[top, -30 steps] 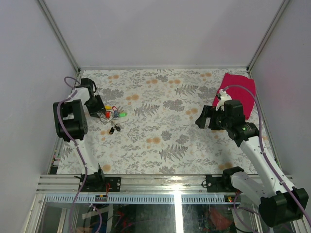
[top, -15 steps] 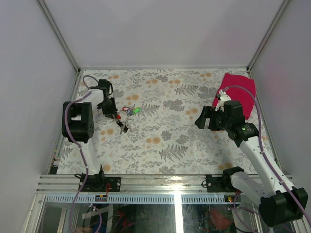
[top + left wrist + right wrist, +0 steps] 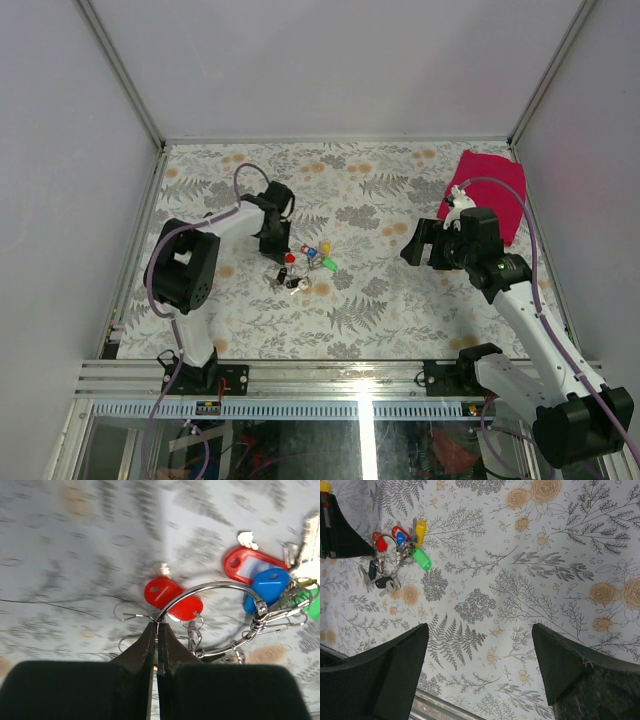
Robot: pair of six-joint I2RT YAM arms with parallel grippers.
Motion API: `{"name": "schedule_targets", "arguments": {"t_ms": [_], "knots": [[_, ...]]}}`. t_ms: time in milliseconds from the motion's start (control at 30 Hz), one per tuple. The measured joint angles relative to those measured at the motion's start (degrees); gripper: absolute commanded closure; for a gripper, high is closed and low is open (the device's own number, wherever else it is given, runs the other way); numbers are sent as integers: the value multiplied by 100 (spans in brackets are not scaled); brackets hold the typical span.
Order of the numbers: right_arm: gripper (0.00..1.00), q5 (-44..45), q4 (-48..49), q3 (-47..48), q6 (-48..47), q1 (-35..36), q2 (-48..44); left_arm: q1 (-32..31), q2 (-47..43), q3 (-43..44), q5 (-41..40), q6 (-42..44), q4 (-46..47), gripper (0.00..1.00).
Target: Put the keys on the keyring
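My left gripper [image 3: 158, 630] is shut on the keyring [image 3: 210, 587], a large shiny silver wire loop. It also shows in the top view [image 3: 282, 250]. The keys hang in a bunch from the ring: two red heads [image 3: 172, 597], a blue head [image 3: 267, 585], a green one [image 3: 312, 605]. In the top view the bunch [image 3: 308, 262] lies on the floral cloth right of the left gripper. The right wrist view shows the bunch [image 3: 400, 547] far left, with yellow and green heads. My right gripper [image 3: 480, 650] is open and empty above bare cloth, and shows in the top view [image 3: 425, 245].
A red cloth [image 3: 490, 195] lies at the back right corner. Small loose wire rings [image 3: 127, 612] lie on the cloth near the left fingertips. White walls enclose the table on three sides. A metal rail [image 3: 350, 375] runs along the near edge.
My left gripper has dragged the keyring with its keys from the far left toward the middle of the table. The right arm has stayed still.
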Motion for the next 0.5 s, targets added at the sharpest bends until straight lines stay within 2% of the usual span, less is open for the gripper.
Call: {"name": "schedule_targets", "arguments": {"t_ms": [133, 167, 333, 500], "knots": [[10, 11, 0, 0, 7, 0, -72, -741, -197, -87, -125, -212, 81, 100], [10, 13, 0, -2, 13, 0, -98, -911, -267, -101, -157, -267, 92, 97], [6, 37, 0, -2, 42, 0, -299, -1561, -791, -238, -278, -584, 262, 74], [1, 170, -7, -2, 90, 0, -487, -1646, -1648, -289, -428, -887, 321, 52]]}}
